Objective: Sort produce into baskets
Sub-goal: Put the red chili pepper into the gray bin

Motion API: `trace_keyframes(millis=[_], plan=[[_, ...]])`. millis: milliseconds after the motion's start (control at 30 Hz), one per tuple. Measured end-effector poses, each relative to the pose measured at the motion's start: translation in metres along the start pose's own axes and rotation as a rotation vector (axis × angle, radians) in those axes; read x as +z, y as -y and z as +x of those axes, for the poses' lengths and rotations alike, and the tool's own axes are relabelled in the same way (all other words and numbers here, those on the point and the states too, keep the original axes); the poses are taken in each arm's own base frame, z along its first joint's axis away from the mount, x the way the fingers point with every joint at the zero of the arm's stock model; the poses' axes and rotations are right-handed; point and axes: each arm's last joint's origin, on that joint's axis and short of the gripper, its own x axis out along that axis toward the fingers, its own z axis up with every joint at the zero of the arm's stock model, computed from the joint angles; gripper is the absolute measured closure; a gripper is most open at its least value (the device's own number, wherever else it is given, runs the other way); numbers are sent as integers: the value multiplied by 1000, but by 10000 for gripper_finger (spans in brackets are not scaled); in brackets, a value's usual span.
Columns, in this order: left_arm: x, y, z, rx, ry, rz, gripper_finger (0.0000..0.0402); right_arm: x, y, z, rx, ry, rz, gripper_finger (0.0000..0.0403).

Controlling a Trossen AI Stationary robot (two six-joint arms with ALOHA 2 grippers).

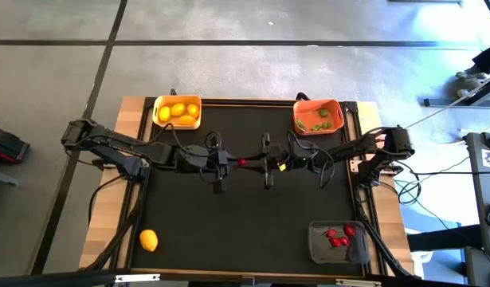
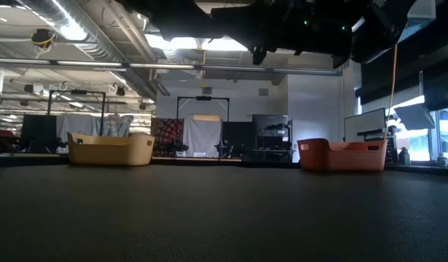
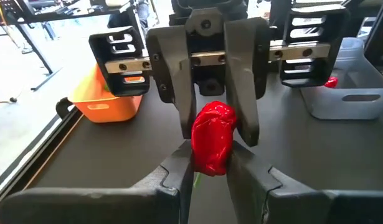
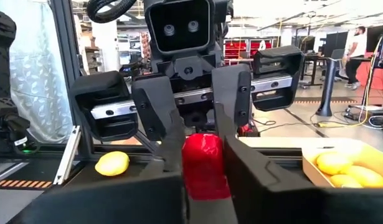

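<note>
A red toy piece point(image 1: 241, 162) hangs over the middle of the black table between my two grippers, which meet tip to tip. My left gripper point(image 1: 231, 163) comes from the table's left and my right gripper point(image 1: 255, 163) from its right. Both are closed on the piece. A yellow-orange basket point(image 1: 177, 112) at the far left holds several lemons. An orange-red basket point(image 1: 318, 116) at the far right holds green pieces. A dark grey bin point(image 1: 338, 241) at the near right holds red pieces. One lemon point(image 1: 149, 240) lies on the table's near left. My left gripper pinches one end of the red piece point(image 3: 211, 163) between its two fingers point(image 3: 179, 168), coming level from the table's left. The piece is clear of the table. My right gripper pinches the piece's sides point(image 4: 203, 174) between its two fingers point(image 4: 241, 168), coming level from the table's right. Its fingers show on the other end of the piece point(image 3: 213, 118).
The two far baskets show in the low view point(image 2: 111, 149) point(image 2: 344, 155), with open black table in front of them. Wooden borders point(image 1: 133, 112) frame the table. People stand in the room beyond the table point(image 4: 359, 43).
</note>
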Motion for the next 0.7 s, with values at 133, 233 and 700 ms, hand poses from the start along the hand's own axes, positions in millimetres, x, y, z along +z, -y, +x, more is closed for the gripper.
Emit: trace_keyframes(millis=[133,233,700], plan=[[0,0,0,-1,-2,4,320,0,0,0,-5,-4,-1,374],[0,0,0,-1,-4,6,320,-1,0,0,-6,-6,-5,395],[-1,-1,0,10,-6,7,271,-2,1,0,-16,-20,-7,399]])
